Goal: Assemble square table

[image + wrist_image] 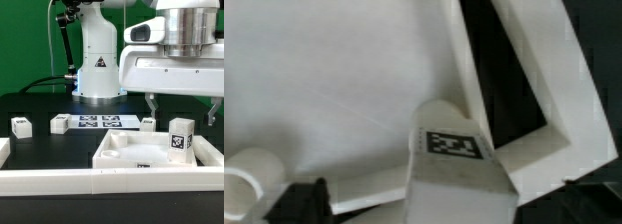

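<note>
The white square tabletop (135,152) lies rim-up at the front right of the black table. One white tagged leg (180,135) stands upright on its right part. My gripper (181,108) hangs open just above that leg, one finger on each side. In the wrist view the leg (455,160) runs between the dark fingers (304,200) with a gap showing, over the tabletop's flat inside (331,90) and its rim (535,80). Three more legs lie on the table: two on the exterior view's left (20,124) (60,123) and one (147,122) behind the tabletop.
The marker board (97,122) lies flat in front of the robot base (97,70). A long white barrier rail (90,181) runs along the front edge and another (3,150) stands on the exterior view's left. Black cables lie at the back left.
</note>
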`<control>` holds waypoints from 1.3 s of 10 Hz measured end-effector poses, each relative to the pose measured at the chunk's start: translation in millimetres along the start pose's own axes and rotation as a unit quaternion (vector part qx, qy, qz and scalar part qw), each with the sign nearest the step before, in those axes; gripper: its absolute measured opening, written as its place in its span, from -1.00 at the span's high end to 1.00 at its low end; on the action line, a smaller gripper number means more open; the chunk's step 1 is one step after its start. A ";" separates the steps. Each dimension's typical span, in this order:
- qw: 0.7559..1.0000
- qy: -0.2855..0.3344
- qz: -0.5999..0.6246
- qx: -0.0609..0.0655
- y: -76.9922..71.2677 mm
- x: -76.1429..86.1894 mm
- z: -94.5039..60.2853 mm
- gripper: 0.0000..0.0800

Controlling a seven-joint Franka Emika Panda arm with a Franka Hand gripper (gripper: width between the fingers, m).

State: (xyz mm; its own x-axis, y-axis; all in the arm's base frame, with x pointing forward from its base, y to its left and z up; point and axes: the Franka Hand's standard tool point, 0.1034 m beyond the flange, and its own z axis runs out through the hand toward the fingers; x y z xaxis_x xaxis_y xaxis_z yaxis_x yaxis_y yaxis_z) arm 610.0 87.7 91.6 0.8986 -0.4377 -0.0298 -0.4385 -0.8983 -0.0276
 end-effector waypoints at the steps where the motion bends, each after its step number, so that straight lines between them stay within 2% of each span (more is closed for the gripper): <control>1: 1.000 -0.002 0.001 -0.001 0.9 -0.7 -1.6 -0.62; 4: 1.000 0.002 -0.013 -0.001 0.5 -0.3 0.3 -0.62; 5: 0.999 0.010 -0.045 0.002 -0.8 -0.9 2.2 -0.62; 6: 0.997 0.013 -0.082 0.004 0.3 -8.0 1.5 -0.62; 9: 0.982 0.003 -0.188 0.001 16.0 -19.0 -3.3 -0.62; 13: 0.982 0.002 -0.187 0.001 18.3 -19.1 -2.0 -0.62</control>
State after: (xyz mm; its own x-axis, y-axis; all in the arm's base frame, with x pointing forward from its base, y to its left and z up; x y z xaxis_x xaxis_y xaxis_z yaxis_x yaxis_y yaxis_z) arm 584.8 79.6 93.6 0.9970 -0.0765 -0.0136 -0.0769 -0.9963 -0.0376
